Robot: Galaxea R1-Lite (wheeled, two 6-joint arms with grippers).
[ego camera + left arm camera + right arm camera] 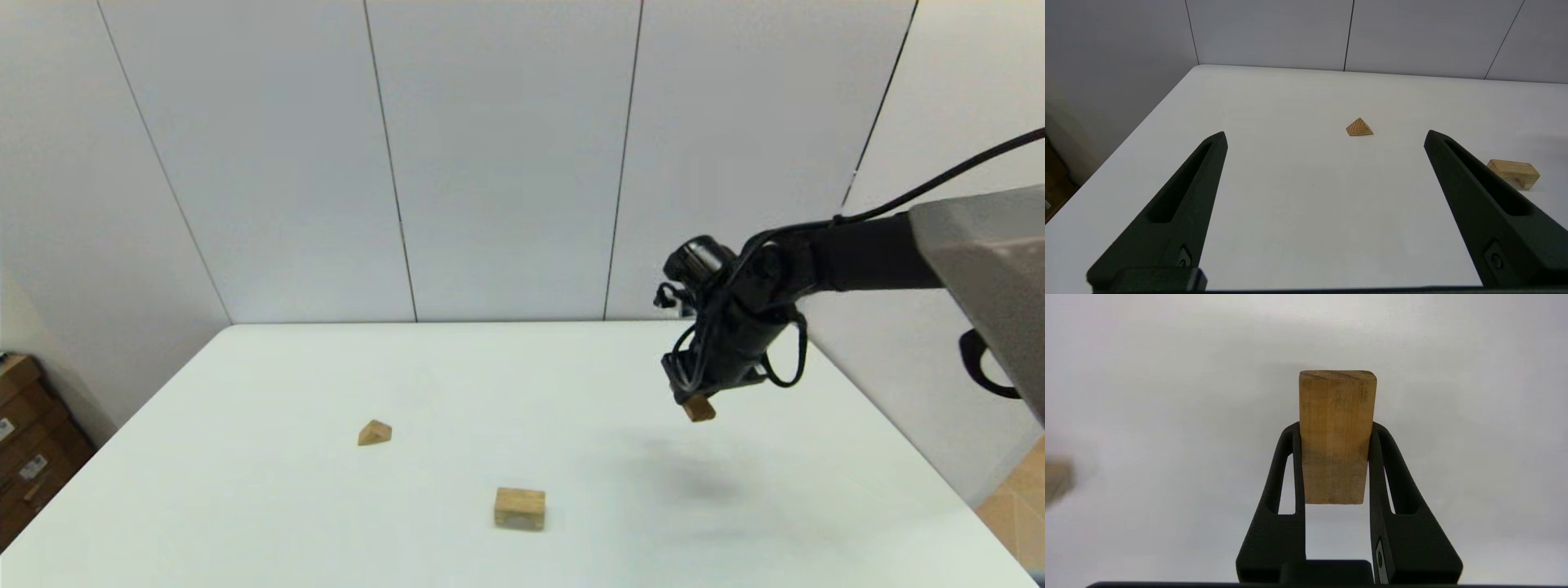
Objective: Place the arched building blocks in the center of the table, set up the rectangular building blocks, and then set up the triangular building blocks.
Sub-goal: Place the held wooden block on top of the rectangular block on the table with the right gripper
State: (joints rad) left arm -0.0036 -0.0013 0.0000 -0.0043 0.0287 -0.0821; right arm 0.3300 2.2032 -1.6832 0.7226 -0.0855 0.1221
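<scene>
A: Which step is shown?

B: Step two. My right gripper (695,402), fingers clamped on the rectangular block (1336,437), hangs above the table (816,490), right of the arched block (519,508) near centre. The triangular block (375,433) lies to its left.

A: Next?

B: Probably lowering the plank onto the arch. My left gripper (1325,139) idles, wide open and empty.

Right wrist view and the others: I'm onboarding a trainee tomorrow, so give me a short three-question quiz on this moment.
1. True or false: the right hand is shut on the rectangular block.
2. Which block lies nearest the robot on the table: A triangular block, B arched block?
3. Fill in: the left hand is ___.

Key: 1 true; 2 B; 3 open.
</scene>
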